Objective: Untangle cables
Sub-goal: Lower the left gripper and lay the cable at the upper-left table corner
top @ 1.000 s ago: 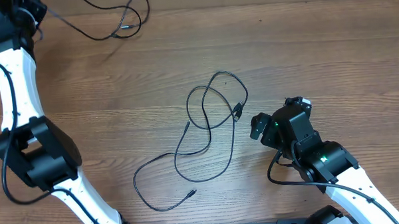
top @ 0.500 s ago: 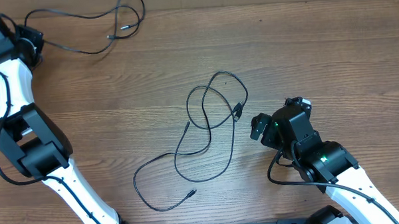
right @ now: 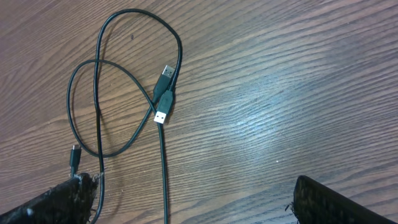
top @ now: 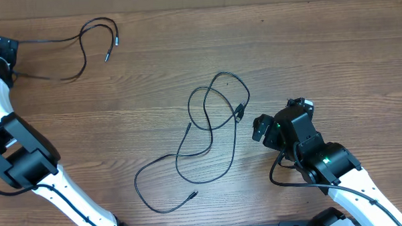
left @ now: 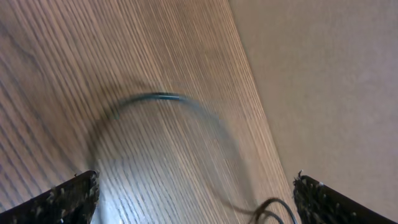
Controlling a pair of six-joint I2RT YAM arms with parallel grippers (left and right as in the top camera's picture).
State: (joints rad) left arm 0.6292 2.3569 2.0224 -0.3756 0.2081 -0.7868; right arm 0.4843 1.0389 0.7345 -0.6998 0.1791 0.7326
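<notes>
Wood-grain counter (top: 333,55), plain tan surface (left: 336,81) beyond its edge, looped cable (top: 240,112) at centre, second cable (top: 44,42) at far-left corner, left claw (left: 194,183) and right claw (right: 194,185) spread wide.

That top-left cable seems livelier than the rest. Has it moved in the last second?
Yes. The top-left cable slid left and a bit down the picture, away from the middle cable, which stayed put.

Overhead: we look straight down on the whole table (top: 333,48). Right wrist: we look down from near, sharing with overhead the middle cable (right: 163,168). Left wrist: near, slanted and blurred, we share the far-left cable (left: 155,96) by the table edge.
</notes>
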